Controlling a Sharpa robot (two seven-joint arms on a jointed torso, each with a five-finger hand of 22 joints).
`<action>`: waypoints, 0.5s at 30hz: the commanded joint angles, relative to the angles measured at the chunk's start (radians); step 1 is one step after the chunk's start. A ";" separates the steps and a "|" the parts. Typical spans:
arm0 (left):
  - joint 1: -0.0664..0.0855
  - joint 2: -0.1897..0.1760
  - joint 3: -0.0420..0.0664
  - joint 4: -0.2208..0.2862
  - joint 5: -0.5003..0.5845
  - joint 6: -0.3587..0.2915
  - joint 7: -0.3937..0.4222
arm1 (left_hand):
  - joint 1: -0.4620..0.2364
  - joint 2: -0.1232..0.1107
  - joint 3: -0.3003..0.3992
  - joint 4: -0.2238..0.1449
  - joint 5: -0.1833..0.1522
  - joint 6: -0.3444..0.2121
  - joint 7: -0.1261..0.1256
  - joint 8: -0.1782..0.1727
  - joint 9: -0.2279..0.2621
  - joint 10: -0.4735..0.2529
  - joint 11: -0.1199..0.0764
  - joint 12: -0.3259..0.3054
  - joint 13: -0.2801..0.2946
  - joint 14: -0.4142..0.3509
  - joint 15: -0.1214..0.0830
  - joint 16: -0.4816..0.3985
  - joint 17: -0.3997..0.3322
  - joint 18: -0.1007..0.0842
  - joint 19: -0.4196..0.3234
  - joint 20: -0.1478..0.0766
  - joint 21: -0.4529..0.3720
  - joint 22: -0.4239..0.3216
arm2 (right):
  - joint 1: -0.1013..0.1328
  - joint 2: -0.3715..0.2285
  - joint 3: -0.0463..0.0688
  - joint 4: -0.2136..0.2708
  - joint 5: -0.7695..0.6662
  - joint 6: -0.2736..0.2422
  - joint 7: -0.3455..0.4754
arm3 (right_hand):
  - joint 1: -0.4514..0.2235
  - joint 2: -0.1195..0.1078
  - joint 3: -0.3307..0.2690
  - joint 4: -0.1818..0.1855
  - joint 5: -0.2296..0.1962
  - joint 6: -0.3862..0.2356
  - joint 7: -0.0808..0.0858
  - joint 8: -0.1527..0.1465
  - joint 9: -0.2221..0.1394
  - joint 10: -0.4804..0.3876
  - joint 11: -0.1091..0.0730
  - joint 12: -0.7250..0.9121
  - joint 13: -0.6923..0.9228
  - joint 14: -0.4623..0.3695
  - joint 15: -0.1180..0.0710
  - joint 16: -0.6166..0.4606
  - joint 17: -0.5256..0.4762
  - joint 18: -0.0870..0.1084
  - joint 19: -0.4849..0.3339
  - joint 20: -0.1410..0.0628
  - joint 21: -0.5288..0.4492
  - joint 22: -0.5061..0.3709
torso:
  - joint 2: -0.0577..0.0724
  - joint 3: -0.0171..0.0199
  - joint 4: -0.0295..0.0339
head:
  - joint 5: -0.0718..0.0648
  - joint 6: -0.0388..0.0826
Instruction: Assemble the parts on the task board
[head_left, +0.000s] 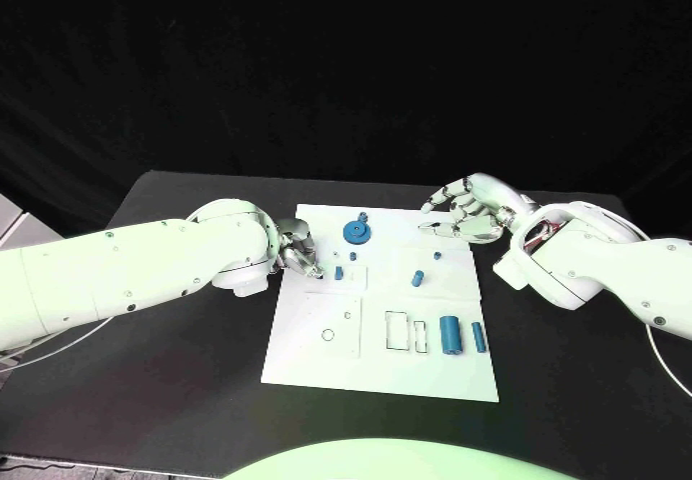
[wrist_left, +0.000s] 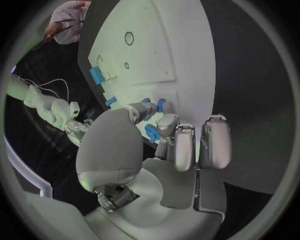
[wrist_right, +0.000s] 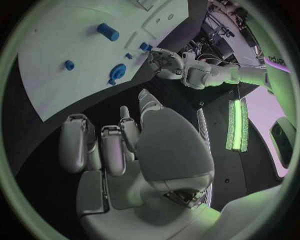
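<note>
Two hands working over the white board (head_left: 378, 372) on the black desk (head_left: 173, 340)

The left hand (head_left: 296, 250) is reaching onto the board's left edge, fingertips (wrist_left: 145, 111) touching a small blue part (head_left: 338, 271); whether it is pinching it I cannot tell. The right hand (head_left: 469, 210) is hovering curled and holding nothing by the far right corner, near the round blue piece (head_left: 356, 233)

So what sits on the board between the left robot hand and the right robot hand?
In the head view, the round blue part lies on the task board between the left robot hand and the right robot hand.
</note>
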 joint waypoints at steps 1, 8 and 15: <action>-0.001 0.004 -0.001 0.001 -0.011 0.024 0.004 | 0.001 0.010 0.199 -0.192 0.005 0.005 0.000 0.003 0.001 0.006 0.002 0.002 -0.002 0.082 -0.007 0.004 0.179 -0.005 0.007 0.001 0.006 0.060 | -0.001 -0.001 0.000 0.002 -0.003 0.008 0.009 | -0.002 0.005 0.006 -0.002 0.005 -0.008 0.000 0.003 -0.002 -0.004 0.000 -0.004 0.015 0.051 0.005 -0.005 0.056 0.011 -0.005 0.000 0.000 0.094 | 0.000 -0.0002 0.0001 | -0.001 0.000; -0.002 0.015 -0.001 -0.011 -0.013 0.027 0.003 | 0.001 0.010 0.199 -0.192 0.005 0.005 0.000 0.003 0.001 0.006 0.002 0.002 -0.002 0.082 -0.007 0.004 0.179 -0.005 0.007 0.001 0.006 0.060 | -0.001 -0.001 0.000 0.003 -0.003 0.008 0.009 | -0.002 0.005 0.006 -0.002 0.005 -0.008 0.000 0.003 -0.002 -0.004 0.000 -0.004 0.015 0.051 0.005 -0.005 0.056 0.011 -0.005 0.000 0.000 0.094 | 0.000 -0.0001 0.0000 | -0.001 0.000; -0.002 0.031 -0.001 -0.030 -0.007 0.038 0.000 | 0.000 0.009 0.202 -0.193 0.005 0.006 0.000 0.003 0.001 0.008 0.002 0.003 0.001 0.082 -0.007 0.005 0.180 -0.005 0.006 0.001 0.006 0.060 | -0.001 -0.001 0.000 0.005 -0.003 0.009 0.009 | -0.002 0.005 0.006 -0.002 0.005 -0.008 0.000 0.003 -0.002 -0.004 0.000 -0.004 0.015 0.051 0.005 -0.005 0.056 0.011 -0.005 0.000 0.000 0.094 | 0.001 -0.0001 -0.0009 | -0.002 -0.003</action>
